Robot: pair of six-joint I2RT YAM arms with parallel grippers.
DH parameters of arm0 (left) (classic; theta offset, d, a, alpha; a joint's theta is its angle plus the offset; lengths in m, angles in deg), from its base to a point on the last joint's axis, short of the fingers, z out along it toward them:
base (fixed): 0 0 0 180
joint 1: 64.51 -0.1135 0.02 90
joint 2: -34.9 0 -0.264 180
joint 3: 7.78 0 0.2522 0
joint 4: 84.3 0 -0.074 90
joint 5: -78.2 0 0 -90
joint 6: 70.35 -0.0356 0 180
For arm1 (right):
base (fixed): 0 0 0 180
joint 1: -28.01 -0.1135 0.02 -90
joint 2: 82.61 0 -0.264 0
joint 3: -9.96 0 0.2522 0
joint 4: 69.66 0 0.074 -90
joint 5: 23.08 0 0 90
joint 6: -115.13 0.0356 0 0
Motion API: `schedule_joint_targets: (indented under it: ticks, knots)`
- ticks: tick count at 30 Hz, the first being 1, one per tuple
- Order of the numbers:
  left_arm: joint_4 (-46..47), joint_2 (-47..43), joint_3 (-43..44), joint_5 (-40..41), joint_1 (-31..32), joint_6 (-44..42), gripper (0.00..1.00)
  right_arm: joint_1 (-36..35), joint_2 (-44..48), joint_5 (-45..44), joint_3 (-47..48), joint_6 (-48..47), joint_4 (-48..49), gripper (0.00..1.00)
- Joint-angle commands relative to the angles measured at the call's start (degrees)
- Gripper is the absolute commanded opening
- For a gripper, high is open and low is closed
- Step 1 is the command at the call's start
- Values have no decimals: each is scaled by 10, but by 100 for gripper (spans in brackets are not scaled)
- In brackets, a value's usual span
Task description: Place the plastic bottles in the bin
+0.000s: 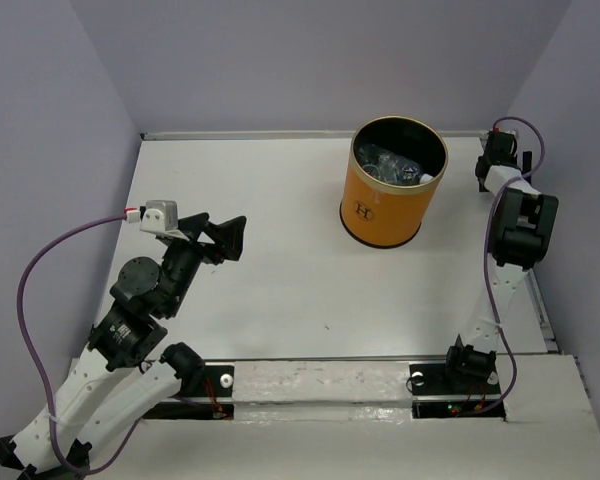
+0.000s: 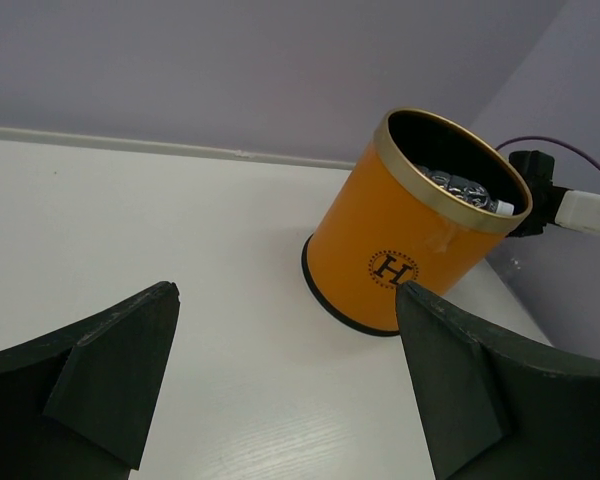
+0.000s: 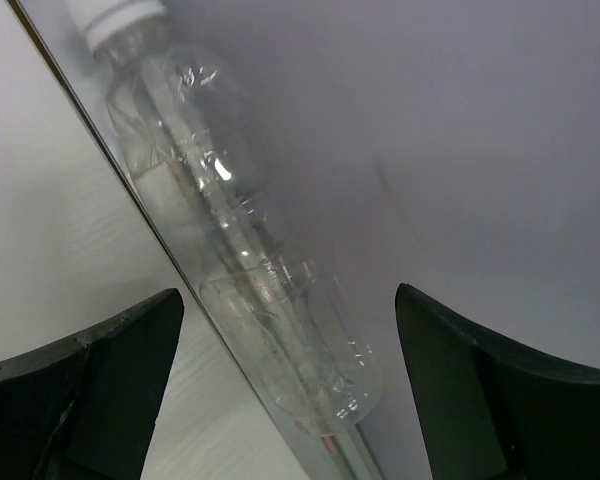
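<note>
Left arm: folded high at left; left gripper [image 1: 230,236] wide open, empty, facing bin [image 1: 380,208].
Right arm: reaching to far right wall; right gripper [image 3: 288,292] spread wide, gripping nothing.
Bottle [image 3: 225,220]: lying along wall, just ahead of right fingers.
Bin: bottles [image 1: 395,166] inside.
Hidden: bottle cap cropped; count in bin unclear.

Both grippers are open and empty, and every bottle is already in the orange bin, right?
No. The right wrist view shows one plastic bottle lying along the wall, outside the bin. The left gripper and right gripper are open and empty.
</note>
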Motion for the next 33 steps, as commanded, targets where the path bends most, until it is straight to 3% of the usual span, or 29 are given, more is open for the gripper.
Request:
schedule_joint_targets:
  ticks: [1,9,12,13,18,19,20,24,33]
  knots:
    - [15,2,5,15,3,-11,99,-1,-23,-37,21,-40,4,91]
    - [16,4,3,12,3,-11,99,-1,-58,-44,29,-63,20,87]
    - [17,6,3,11,3,-10,99,-1,-63,-50,26,-73,39,75]
    - [17,6,2,11,3,-10,99,-1,-65,-48,24,-77,42,65]
    - [18,6,2,13,2,-11,99,-1,-79,-65,15,-101,68,60]
    - [18,6,2,13,2,-11,99,-1,-81,-68,13,-104,76,41]
    - [18,7,1,13,2,-10,99,-1,-74,-69,6,-103,88,37]
    - [19,8,2,11,2,-11,99,-1,-35,-62,-24,-92,131,36]
    - [21,3,0,6,2,-9,99,-1,143,60,-104,69,145,35]
